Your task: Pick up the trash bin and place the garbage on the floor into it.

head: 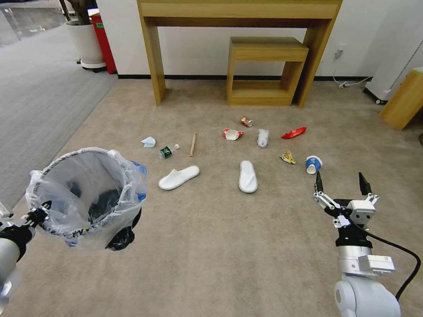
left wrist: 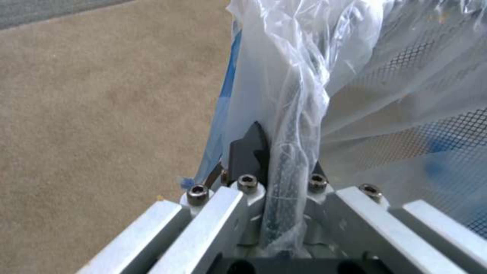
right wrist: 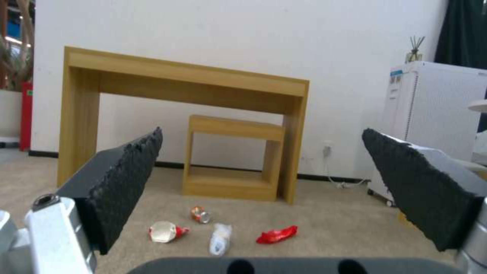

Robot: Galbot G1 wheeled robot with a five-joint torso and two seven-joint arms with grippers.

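Head view: the left gripper [head: 37, 215] holds the trash bin [head: 88, 198] aloft by its rim; the garbage [head: 178, 177] lies scattered on the floor [head: 211, 255]. The right gripper [head: 340, 184] hovers, spread wide. Left wrist view: fingers [left wrist: 251, 146] pinch the bagged rim. Right wrist view: wide pads [right wrist: 127, 179] face the litter.

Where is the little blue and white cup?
In the head view, the blue-white cup lies tipped over on the beige carpet, on the robot's right, beside the yellow wrapper and just ahead of the open right gripper.
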